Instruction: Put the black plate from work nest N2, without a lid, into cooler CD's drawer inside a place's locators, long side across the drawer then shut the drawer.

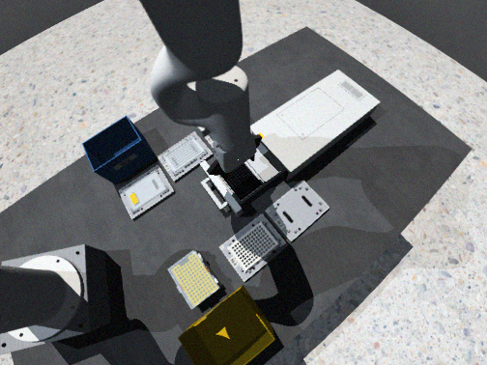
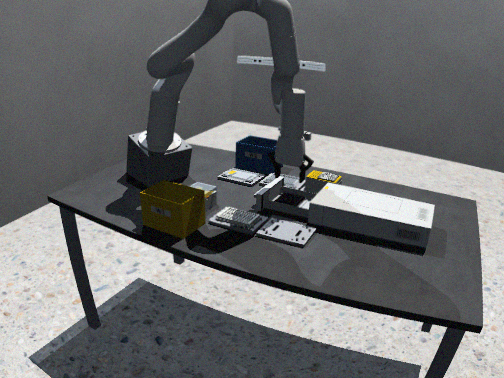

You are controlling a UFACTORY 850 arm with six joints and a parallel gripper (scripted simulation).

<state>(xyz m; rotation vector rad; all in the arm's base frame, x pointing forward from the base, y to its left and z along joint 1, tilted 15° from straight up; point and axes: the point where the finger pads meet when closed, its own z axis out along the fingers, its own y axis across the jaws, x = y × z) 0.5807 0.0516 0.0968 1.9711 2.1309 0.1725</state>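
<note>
Gripper (image 2: pixel 292 170): fingers spread wide, released, grasping nothing, hanging above the open drawer (image 1: pixel 227 198) of the cooler (image 1: pixel 314 120). Black plate (image 1: pixel 240 180): directly below the fingers, lying inside the drawer, apart from both fingertips. Empty grey nest (image 1: pixel 297 210): beside the drawer, off to one side of the fingers. Blue bin (image 1: pixel 118 150): well apart from the fingers. Yellow bin (image 1: pixel 227 334): well apart, near the bench (image 2: pixel 350 279) edge

Around the jaws on the bench (image 2: pixel 380 284): a blue bin (image 1: pixel 118 150) far to their left in the top view, a yellow bin (image 1: pixel 227 333) well below them, and a yellow-welled plate (image 1: pixel 194 279) just beside that bin.
</note>
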